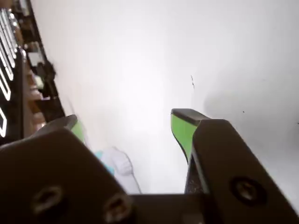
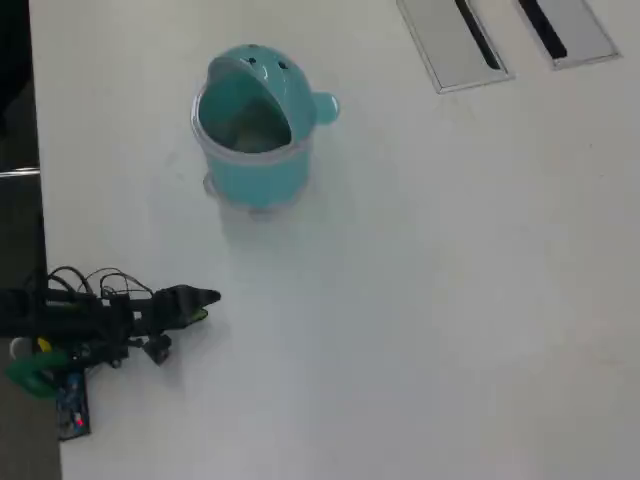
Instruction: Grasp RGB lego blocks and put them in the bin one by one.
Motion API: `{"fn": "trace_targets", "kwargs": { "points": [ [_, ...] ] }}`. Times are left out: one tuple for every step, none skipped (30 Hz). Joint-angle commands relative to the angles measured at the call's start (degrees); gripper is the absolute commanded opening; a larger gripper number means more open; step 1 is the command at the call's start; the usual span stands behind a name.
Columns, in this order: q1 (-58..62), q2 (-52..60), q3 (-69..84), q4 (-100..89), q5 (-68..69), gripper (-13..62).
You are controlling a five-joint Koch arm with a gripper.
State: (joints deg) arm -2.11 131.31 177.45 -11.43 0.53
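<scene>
At the left edge of the overhead view, the arm [image 2: 90,315] lies low over the white table [image 2: 450,300], its gripper [image 2: 203,298] pointing right, well apart from the bin. In the wrist view the gripper [image 1: 128,121] has its jaws part open, green pads [image 1: 181,128] facing inward and nothing between them. Further right and toward the top, the bin [image 2: 255,130] stands upright: a teal cylinder with a domed lid tipped back, two dark dots on the dome, a small round knob on its right side. At top right lie two grey slotted panels [image 2: 505,35].
</scene>
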Motion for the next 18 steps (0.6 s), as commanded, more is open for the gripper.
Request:
{"fn": "trace_targets", "kwargs": {
  "points": [
    [-0.09,3.52,4.22,-0.35,0.0,35.1],
    [0.0,3.52,4.22,-0.35,0.09,34.9],
    [0.09,3.52,4.22,-0.35,0.26,34.9],
    [0.26,3.52,4.22,-0.35,0.09,34.7],
    [0.18,3.52,4.22,-0.35,0.0,34.7],
    [-0.18,3.52,4.22,-0.35,-0.44,34.6],
    [-0.97,3.52,4.13,-0.44,-4.48,34.6],
    [-1.85,3.52,4.13,-0.53,-7.73,34.6],
    [-2.29,3.52,4.22,-0.53,-10.81,34.6],
    [-2.29,3.52,4.13,-0.53,-10.63,34.6],
    [-2.2,3.52,4.22,-0.35,-10.37,34.6],
    [-2.11,3.52,4.22,-0.35,-10.2,34.6],
    [-2.02,3.43,4.22,-0.44,-10.2,34.6],
    [-1.93,3.52,4.22,-0.35,-10.11,34.6],
    [-1.85,3.52,4.22,-0.44,-10.11,34.6],
    [-1.85,3.52,4.22,-0.44,-10.11,34.6],
    [-1.85,3.52,4.22,-0.44,-10.11,34.6],
    [-1.76,3.43,4.22,-0.44,-10.02,34.6]
  ]
}}
